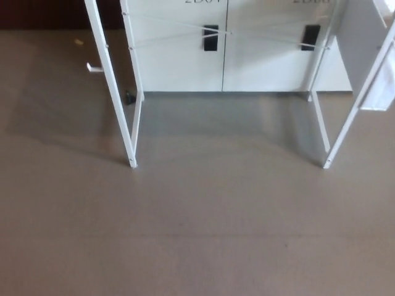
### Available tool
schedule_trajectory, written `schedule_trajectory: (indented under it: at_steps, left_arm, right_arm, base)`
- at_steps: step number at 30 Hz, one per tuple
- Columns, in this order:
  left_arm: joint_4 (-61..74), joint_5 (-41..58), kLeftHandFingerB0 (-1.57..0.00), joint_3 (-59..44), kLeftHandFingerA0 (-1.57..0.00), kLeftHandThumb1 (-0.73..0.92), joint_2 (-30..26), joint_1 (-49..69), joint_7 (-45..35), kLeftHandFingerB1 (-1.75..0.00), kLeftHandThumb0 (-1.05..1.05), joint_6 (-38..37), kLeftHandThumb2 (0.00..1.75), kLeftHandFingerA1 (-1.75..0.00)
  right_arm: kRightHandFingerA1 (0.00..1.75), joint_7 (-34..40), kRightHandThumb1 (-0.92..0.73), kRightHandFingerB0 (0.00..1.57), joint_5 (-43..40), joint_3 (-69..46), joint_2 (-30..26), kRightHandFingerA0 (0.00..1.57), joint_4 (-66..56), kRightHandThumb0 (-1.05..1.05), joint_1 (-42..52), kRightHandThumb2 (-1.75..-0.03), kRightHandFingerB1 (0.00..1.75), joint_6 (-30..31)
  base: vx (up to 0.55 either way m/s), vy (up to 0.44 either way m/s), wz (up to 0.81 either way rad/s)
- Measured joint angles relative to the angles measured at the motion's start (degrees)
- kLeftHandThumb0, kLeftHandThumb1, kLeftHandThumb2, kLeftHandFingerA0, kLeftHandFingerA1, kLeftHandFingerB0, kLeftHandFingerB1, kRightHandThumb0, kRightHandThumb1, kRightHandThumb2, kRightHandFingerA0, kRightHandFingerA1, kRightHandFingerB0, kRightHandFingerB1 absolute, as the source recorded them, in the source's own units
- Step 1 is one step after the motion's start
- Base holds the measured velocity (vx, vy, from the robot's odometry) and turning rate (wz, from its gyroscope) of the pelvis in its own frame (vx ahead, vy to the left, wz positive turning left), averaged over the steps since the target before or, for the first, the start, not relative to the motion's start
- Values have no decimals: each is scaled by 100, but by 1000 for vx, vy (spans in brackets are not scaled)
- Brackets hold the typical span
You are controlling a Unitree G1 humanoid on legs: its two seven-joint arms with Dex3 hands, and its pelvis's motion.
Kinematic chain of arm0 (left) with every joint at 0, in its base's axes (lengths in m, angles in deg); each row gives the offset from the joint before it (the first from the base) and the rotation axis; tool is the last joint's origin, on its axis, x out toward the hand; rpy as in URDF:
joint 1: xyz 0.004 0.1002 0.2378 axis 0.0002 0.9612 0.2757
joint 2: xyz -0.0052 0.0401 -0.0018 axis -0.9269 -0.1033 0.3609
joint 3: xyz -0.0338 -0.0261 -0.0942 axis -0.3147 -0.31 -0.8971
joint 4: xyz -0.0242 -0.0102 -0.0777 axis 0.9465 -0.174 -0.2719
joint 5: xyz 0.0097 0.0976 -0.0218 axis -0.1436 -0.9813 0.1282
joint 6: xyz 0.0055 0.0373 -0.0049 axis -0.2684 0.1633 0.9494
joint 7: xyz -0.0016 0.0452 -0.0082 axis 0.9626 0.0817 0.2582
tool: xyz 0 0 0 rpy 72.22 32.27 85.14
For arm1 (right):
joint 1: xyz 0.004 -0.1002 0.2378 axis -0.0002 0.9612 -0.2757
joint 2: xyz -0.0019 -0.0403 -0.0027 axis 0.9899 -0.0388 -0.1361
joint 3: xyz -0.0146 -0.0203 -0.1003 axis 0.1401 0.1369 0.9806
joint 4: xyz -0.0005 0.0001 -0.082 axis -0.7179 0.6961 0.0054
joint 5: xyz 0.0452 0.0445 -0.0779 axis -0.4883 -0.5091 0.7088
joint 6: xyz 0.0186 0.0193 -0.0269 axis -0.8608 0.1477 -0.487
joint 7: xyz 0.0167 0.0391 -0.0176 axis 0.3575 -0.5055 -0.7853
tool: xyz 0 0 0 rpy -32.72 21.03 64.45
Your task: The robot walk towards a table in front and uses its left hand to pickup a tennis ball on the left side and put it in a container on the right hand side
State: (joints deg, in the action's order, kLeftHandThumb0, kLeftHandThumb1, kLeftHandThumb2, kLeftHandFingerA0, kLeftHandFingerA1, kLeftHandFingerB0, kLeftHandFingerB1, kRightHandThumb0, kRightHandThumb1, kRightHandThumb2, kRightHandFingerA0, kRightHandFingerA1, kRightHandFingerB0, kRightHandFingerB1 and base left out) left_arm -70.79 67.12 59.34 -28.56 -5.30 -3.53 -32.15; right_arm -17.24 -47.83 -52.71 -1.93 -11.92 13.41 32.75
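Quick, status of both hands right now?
Left hand: not in view, cannot be told.
Right hand: not in view, cannot be told.
The floor, white table legs and white cabinet doors show.

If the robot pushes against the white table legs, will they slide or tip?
Probably they would slide: the thin white table legs stand on a smooth grey floor. They are likely light, as the frame looks slender, though the tabletop is out of view.

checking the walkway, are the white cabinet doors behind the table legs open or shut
Shut. The cabinet doors lie flush, meeting at a thin vertical seam; no gap shows.
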Motion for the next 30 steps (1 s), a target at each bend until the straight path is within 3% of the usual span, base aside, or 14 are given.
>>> schedule_trajectory:
  at_steps: [1, 2, 12, 13, 15, 17, 18, 20, 21, 25, 27, 28, 29, 30]
  left_arm:
    - [-74, -24, -31, 18, -29, 43, 0, -11, 22, -35, -25, -47, 58, -35]
    - [-140, -41, -31, 26, -26, 48, -2, -5, 40, -32, -20, -81, 55, -30]
    - [-386, -88, -32, 68, -28, 47, -14, -88, 66, -31, -20, -400, 54, -30]
    - [-405, -89, -30, 67, -32, 46, -42, -114, 88, -33, -25, -434, 57, -33]
    - [-431, -92, -30, 68, -32, 46, -67, -154, 114, -33, -25, -484, 57, -33]
    - [-457, -97, -28, 72, -30, 47, -75, -163, 162, -33, -25, -484, 59, -34]
    - [-462, -103, -28, 82, -30, 45, -80, -156, 179, -33, -24, -485, 58, -34]
    - [-486, -104, -27, 76, -27, 44, -91, -142, 194, -34, -27, -491, 59, -34]
    - [-512, -103, -27, 74, -27, 43, -93, -144, 194, -34, -28, -496, 59, -34]
    - [-617, -107, -27, 80, -28, 45, -115, -155, 196, -34, -32, -543, 60, -34]
    - [-653, -120, -29, 98, -30, 44, -120, -181, 220, -34, -31, -560, 59, -35]
    - [-648, -128, -28, 113, -30, 45, -102, -222, 231, -34, -30, -570, 59, -34]
    - [-639, -136, -27, 124, -30, 44, -92, -256, 240, -34, -32, -575, 60, -35]
    - [-642, -145, -27, 132, -30, 44, -87, -258, 248, -34, -32, -572, 60, -35]
  right_arm:
    - [51, 5, -71, 12, 24, 5, -23, 17, 131, -5, -7, -65, 44, -69]
    - [51, 6, -71, 3, 44, 10, -36, 14, 228, -4, -6, -76, 43, -123]
    - [51, 2, -75, 8, 70, 2, -30, 12, 393, -2, -107, -67, 44, -217]
    - [56, -17, -70, 5, 57, -1, -12, 17, 426, -4, -169, -77, 45, -256]
    - [56, -33, -70, 5, 47, -8, 2, 17, 469, -4, -206, -77, 45, -304]
    - [56, -28, -75, 11, 52, -8, 22, 16, 460, -3, -178, -67, 46, -332]
    - [58, -28, -70, 5, 52, -7, 31, 18, 457, -4, -157, -78, 46, -347]
    - [54, -28, -70, 4, 53, -8, 53, 16, 428, -5, -111, -76, 44, -353]
    - [51, -27, -75, 10, 53, -9, 57, 13, 447, -4, -119, -67, 45, -354]
    - [52, -29, -74, 9, 39, -35, 66, 12, 528, -2, -176, -69, 46, -360]
    - [53, -30, -71, 4, 26, -53, 89, 15, 566, -4, -218, -76, 44, -368]
    - [53, -18, -54, 8, 28, -70, 66, 8, 548, -5, -223, -99, 52, -372]
    - [50, 1, -76, 11, 32, -85, 50, 13, 545, -3, -229, -65, 44, -372]
    - [50, 8, -76, 11, 34, -85, 50, 13, 534, -3, -244, -65, 44, -378]
  base:
    - [132, -81, 0]
    - [177, -55, -4]
    - [200, 125, -9]
    - [228, 164, -7]
    - [221, 124, 4]
    - [188, 89, 5]
    - [220, 66, 9]
    - [226, 32, 6]
    - [236, -18, 6]
    - [261, -88, 11]
    - [340, -85, 35]
    - [298, 3, 50]
    - [300, 3, -6]
    - [299, 9, -4]
